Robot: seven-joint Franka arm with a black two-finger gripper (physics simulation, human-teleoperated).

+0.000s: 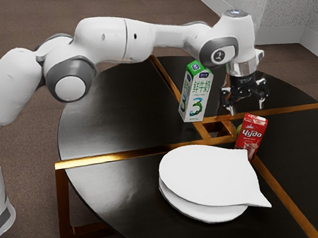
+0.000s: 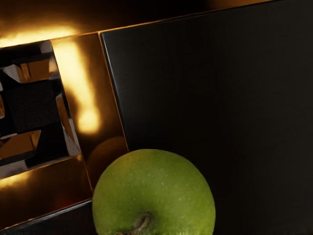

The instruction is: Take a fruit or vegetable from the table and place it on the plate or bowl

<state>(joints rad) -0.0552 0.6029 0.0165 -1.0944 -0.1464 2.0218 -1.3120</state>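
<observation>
Green and glossy, the apple (image 2: 153,193) sits on the dark table (image 1: 120,135) right under the hand, stem end up, beside one of the gold strips (image 2: 78,88) set into the tabletop. In the exterior view only a sliver of it peeks out, just beside the red carton (image 1: 251,135) on that carton's left side, with the white plate (image 1: 203,174) close by toward the camera and the green-and-white milk carton (image 1: 195,91) standing near it too. The gripper (image 1: 245,104) hangs above the fruit with its fingers spread wide and nothing between them. As for handling, I judge the apple to be firm and fairly light, so it should not give under the pads, but its skin looks smooth and waxy and its sides curve away, so a pinch placed too high would likely squeeze it out downward. The better hold is across the widest part, at the middle of its height, with the fingers coming down on two opposite sides (the stem dimple marks the centre to line up on). It may also roll if nudged by one finger first, so both should meet it together. The red carton stands very close to the apple, so the finger on that side has little room and could tip the carton on the way down.
</observation>
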